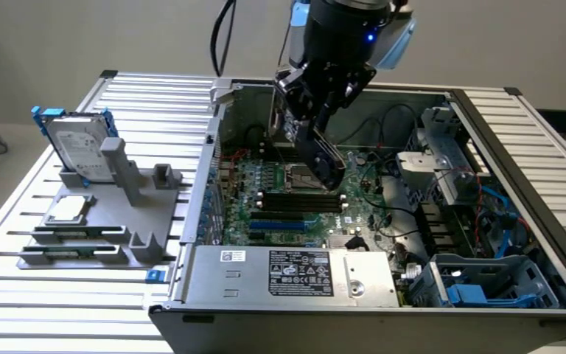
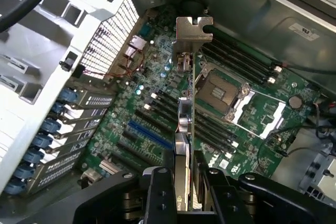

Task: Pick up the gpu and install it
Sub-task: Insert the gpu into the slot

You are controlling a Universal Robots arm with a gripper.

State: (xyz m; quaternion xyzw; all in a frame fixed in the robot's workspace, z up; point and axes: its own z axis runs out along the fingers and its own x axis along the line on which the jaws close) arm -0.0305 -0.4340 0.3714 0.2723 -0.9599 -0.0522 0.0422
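You have one gpu (image 2: 184, 124), gripped in the arm's one hand (image 2: 182, 187). On the tabletop (image 1: 27, 295) you can count one open computer case (image 1: 519, 147) and one grey holder (image 1: 116, 221). The holder carries one hard drive (image 1: 70, 147) in a blue frame, one square silver processor (image 1: 70, 210) and two memory sticks (image 1: 77, 232) (image 1: 67, 254). Inside the case you see one motherboard (image 1: 293, 221), one processor socket (image 1: 298, 175) and one power supply (image 1: 293, 273).

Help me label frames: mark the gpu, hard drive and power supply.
gpu (image 2: 193, 31), wrist view, on its silver end bracket.
hard drive (image 1: 74, 147), exterior view, on its silver face.
power supply (image 1: 301, 273), exterior view, on its black label.
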